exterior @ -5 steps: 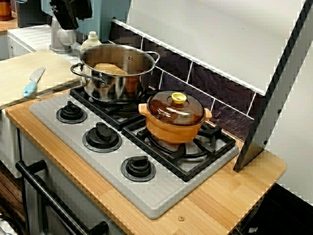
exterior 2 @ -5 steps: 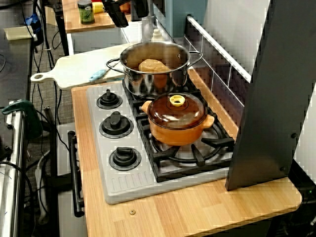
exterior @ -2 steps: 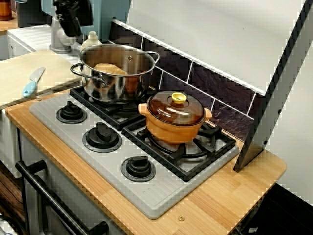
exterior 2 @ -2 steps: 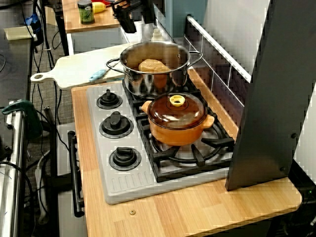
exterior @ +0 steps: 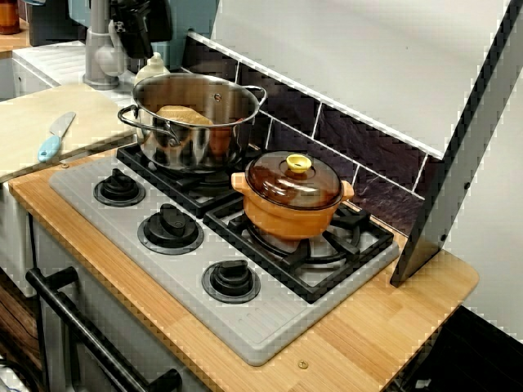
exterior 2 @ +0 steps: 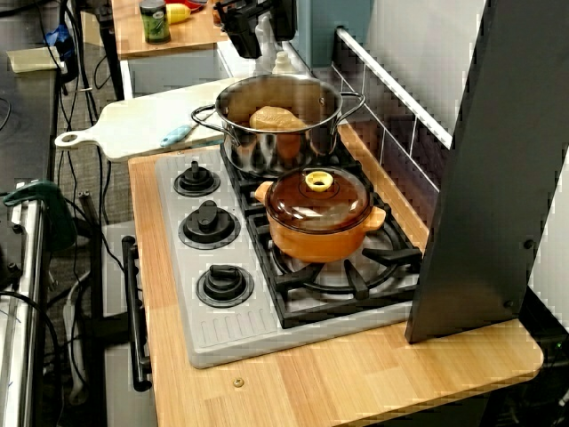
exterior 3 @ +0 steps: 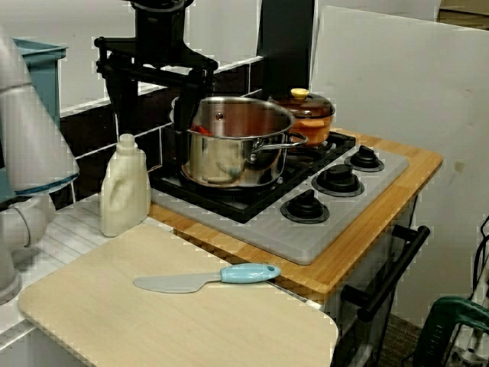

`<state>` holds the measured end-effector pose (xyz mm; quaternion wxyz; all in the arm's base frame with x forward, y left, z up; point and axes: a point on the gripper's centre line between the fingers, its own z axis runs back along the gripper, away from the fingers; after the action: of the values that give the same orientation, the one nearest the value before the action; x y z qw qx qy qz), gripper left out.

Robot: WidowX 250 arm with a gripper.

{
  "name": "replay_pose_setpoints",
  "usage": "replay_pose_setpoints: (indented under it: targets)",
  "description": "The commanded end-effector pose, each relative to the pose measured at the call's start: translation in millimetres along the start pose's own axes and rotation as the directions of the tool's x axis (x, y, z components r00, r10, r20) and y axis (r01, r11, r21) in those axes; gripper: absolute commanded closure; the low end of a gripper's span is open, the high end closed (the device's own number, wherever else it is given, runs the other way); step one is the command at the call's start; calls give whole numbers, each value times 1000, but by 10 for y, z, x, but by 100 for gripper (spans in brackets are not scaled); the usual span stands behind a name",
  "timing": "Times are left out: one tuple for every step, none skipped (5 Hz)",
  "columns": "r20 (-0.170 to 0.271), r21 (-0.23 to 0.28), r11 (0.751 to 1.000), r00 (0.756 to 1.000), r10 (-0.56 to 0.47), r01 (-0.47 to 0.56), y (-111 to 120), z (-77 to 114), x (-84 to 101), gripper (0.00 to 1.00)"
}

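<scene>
Steel pot (exterior 3: 229, 145) sits on the stove (exterior 3: 260, 229) with a tan lump (exterior: 184, 116) inside. The gripper (exterior 3: 157, 115) hangs just past the pot's far rim, roughly above the white bottle (exterior 3: 124, 187). Its jaws are spread wide and it's gripping nothing. Any work around that pot probably wants clearance from the rim and side handles. An orange lidded pot (exterior: 292, 200) is on the burner beside the steel pot. On the opposite side, a blue-handled knife (exterior 3: 206, 279) lies on the cutting board (exterior 3: 92, 321).

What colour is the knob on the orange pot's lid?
The knob is yellow, clearest in the view from above.
</scene>
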<state>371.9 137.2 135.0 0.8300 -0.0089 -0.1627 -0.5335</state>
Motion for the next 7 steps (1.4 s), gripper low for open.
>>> replay_pose_setpoints:
  targets:
    - [-14,54,998,1000,-9,9,49,98,42,0]
    - [-14,53,999,1000,5,-4,70,64,24,0]
    - [-20,46,999,1000,12,-12,63,7,35,0]
    - [-27,42,999,999,20,-19,64,-68,53,0]
    - [-35,35,999,999,34,-33,94,-83,68,0]
    - [-32,37,999,999,41,-39,104,-70,58,0]
    - [-44,36,998,998,51,-49,111,-122,45,0]
